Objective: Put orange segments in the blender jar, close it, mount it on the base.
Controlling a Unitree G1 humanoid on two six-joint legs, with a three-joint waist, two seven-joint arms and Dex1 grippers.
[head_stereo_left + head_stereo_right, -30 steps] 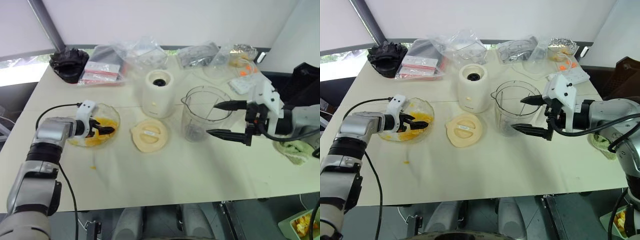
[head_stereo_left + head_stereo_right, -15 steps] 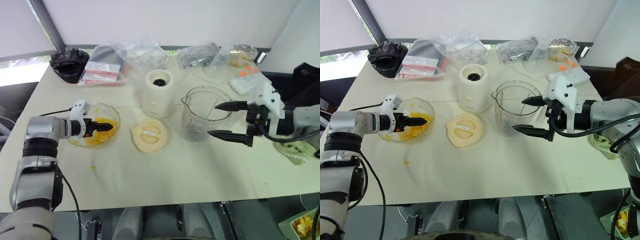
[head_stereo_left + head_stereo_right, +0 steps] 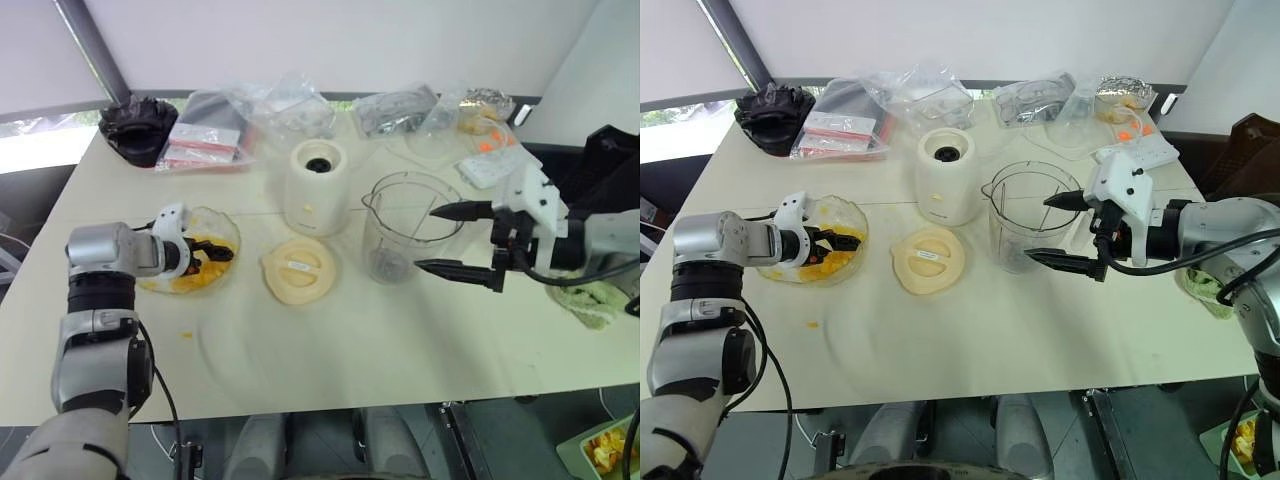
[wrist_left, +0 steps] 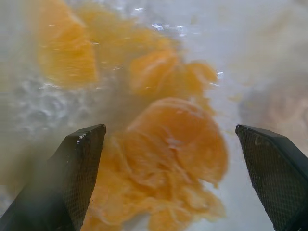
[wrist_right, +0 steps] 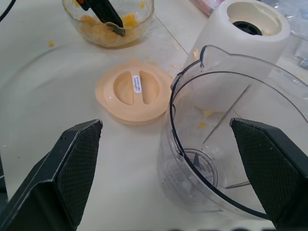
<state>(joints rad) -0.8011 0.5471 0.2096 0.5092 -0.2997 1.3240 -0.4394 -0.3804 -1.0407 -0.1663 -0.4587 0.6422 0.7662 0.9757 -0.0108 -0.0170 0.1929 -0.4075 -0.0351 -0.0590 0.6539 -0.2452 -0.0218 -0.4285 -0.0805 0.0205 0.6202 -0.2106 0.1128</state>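
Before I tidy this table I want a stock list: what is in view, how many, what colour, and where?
orange segments: several, yellow-orange, in the clear bowl
clear bowl: one, near the table's left side
blender jar: one, clear, upright, right of centre, no lid on
base: one, cream-white, beside the jar, behind the lid
lid: one, cream, flat on the table in front of the base
plastic bags: several, clear, along the far edge
black object: one, far left corner
table: one, pale cream
left claw: open, in the bowl over the segments
right claw: open, astride the jar's right side, empty
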